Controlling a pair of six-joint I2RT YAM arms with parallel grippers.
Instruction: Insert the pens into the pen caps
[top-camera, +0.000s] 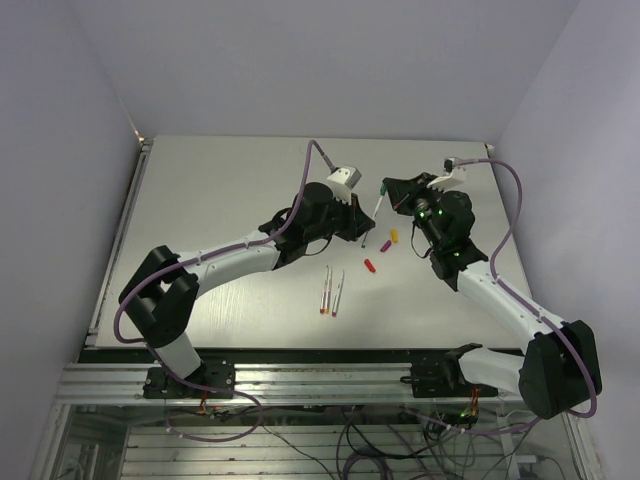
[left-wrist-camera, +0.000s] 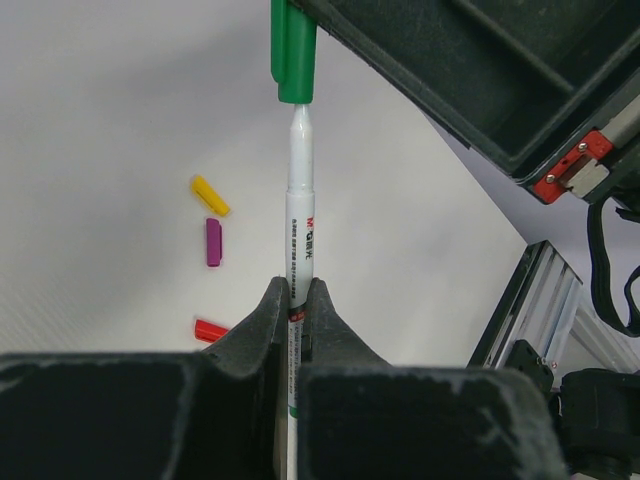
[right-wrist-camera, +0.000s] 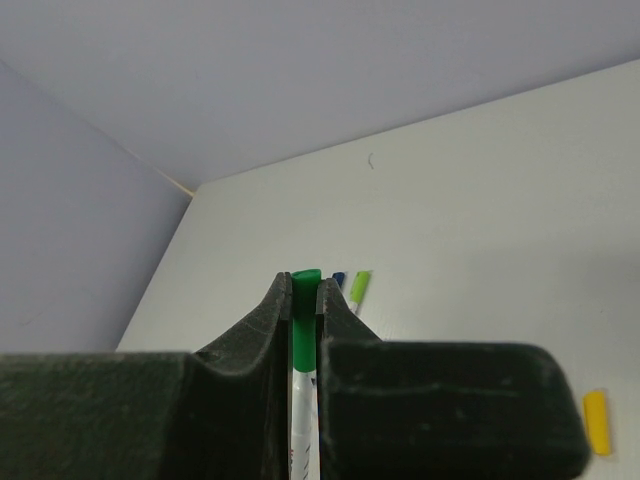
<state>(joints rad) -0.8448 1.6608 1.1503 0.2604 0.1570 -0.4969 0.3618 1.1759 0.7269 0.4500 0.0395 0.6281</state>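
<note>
- The left hand (left-wrist-camera: 297, 288) is clamped on a white pen (left-wrist-camera: 299, 200), whose barrel stands out toward 12 o'clock in the left wrist view. The right hand (right-wrist-camera: 303, 287) is pinched tight on the green cap (left-wrist-camera: 293, 50).
- Pen and cap meet in the air above the tabletop (top-camera: 220, 180), at about 1 o'clock from its middle in the top view. The nib sits right at the cap's mouth; whether it has gone in at all I cannot tell.
- To do this step well, I judge that barrel and cap should be kept on one straight line, which they look close to now. The push should then run along that line only, with no sideways drift. A tilt could jam the nib on the cap's rim or lever the cap out of its pinch.
- The left hand grips low on the barrel, so the long free end may flex. A slow, steady push until the cap seats should suit it.
- Waiting on the tabletop are a yellow cap (left-wrist-camera: 210, 195), a purple cap (left-wrist-camera: 213, 242) and a red cap (left-wrist-camera: 210, 330), close together at about 5 o'clock of the held pen in the top view. Three loose pens (top-camera: 332, 291) lie side by side at 7 o'clock.
- The surface is pale, plain and matt, and small caps may skid on it.
- Pale lilac walls (top-camera: 300, 60) close the space in on three sides, and a metal frame rail (top-camera: 300, 380) runs along the 6 o'clock edge.
</note>
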